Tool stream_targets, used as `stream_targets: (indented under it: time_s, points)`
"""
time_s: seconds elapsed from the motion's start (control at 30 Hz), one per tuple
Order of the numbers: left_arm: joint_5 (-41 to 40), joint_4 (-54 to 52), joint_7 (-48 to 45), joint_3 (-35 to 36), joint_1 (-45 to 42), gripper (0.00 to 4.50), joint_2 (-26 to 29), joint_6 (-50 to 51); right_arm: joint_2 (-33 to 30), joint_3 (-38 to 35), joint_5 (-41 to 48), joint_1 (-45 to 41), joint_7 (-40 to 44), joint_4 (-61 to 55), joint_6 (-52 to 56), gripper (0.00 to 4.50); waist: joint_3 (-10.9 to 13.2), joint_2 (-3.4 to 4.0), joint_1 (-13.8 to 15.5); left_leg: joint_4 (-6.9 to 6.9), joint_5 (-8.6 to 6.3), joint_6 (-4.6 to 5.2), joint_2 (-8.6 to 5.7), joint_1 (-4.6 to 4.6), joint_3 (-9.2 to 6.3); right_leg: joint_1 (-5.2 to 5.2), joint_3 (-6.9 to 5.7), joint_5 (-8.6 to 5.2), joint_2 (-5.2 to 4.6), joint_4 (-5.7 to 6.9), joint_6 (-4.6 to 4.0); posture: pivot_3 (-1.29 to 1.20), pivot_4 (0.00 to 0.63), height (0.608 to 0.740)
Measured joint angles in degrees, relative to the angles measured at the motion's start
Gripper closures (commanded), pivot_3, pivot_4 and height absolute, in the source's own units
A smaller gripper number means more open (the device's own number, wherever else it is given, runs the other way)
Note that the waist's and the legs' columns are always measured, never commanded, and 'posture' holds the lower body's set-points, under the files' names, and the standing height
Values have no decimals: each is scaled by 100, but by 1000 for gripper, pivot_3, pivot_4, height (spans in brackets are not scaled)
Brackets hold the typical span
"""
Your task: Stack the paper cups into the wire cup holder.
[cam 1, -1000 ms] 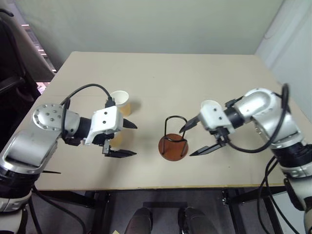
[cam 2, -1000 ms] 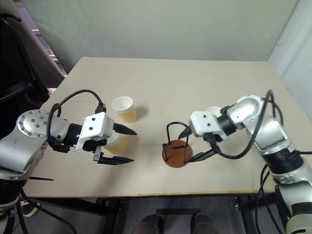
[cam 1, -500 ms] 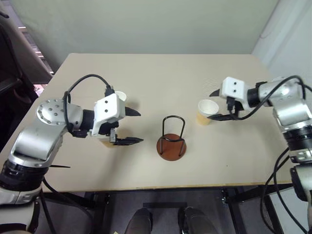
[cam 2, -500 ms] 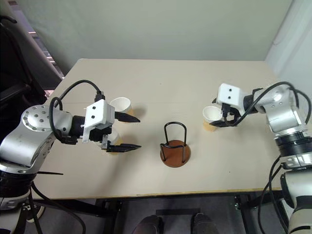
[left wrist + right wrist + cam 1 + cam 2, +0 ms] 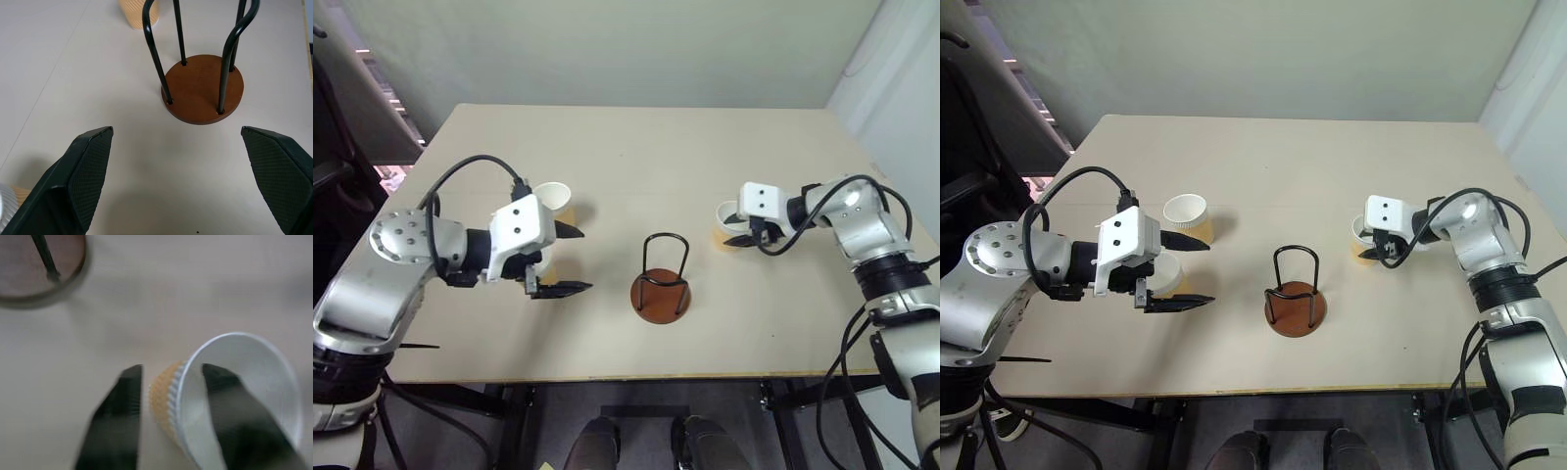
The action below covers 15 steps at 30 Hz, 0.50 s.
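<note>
- Table (image 5: 636, 157): pale tan top, carries everything. Holder in the near middle, cups to either side.
- Left arm: left gripper (image 5: 570, 259) hovers over the table's left half, its two black fingers spread wide with nothing between them. It points toward the holder; in its wrist view the holder's base sits straight ahead between the fingertips, well apart.
- Right arm: right gripper (image 5: 1372, 250) is down at the right cup, one finger inside the mouth, the other outside the wall. The wrist view shows the cup wall and rim between the fingers (image 5: 115, 416). Fingers narrowed on that wall; whether the pinch is already firm I can't tell.
- Holder (image 5: 661, 284): black wire loops upright on a round reddish-brown base, empty. Its long axis is vertical, open from above.
- Right cup (image 5: 1363, 241): stands near the table's right side, mouth up, seemingly tipped a little in the wrist view. The holder lies to its left and slightly nearer the robot, apart from it.
- Left cups: one (image 5: 1187, 216) upright just beyond the left gripper, another (image 5: 1167, 278) partly hidden under that gripper's body.
- Judgement: the right arm is the working arm. The coming move likely needs a lift, a carry leftward, then a straight lowering between the loops with the cup's axis upright.
</note>
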Motion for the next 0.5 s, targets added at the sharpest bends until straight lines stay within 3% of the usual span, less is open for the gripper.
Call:
stream_targets:
  time_s: [0.1,0.33,0.5]
  points:
    - [1,1,5,6,0,0,4,4,34,-1,-17,-23,-36,131,-86,4456,0,0,0,0,0,0,0,1,0,0,0,0,0,1,-1,0,150,740]
    - [57,165,-25,-36,-96,0,3,-74,-264,-358,446,-202,432,-443,220,4456,2,3,21,-9,-1,-4,0,-10,0,-7,-2,-2,0,-7,-4,0,150,740]
    - [143,394,-101,-60,-142,0,30,-248,-883,-1174,1961,-561,1255,-2379,2093,4456,2,3,12,-24,11,-28,0,-18,2,-16,-3,-8,6,-15,-10,0,150,740]
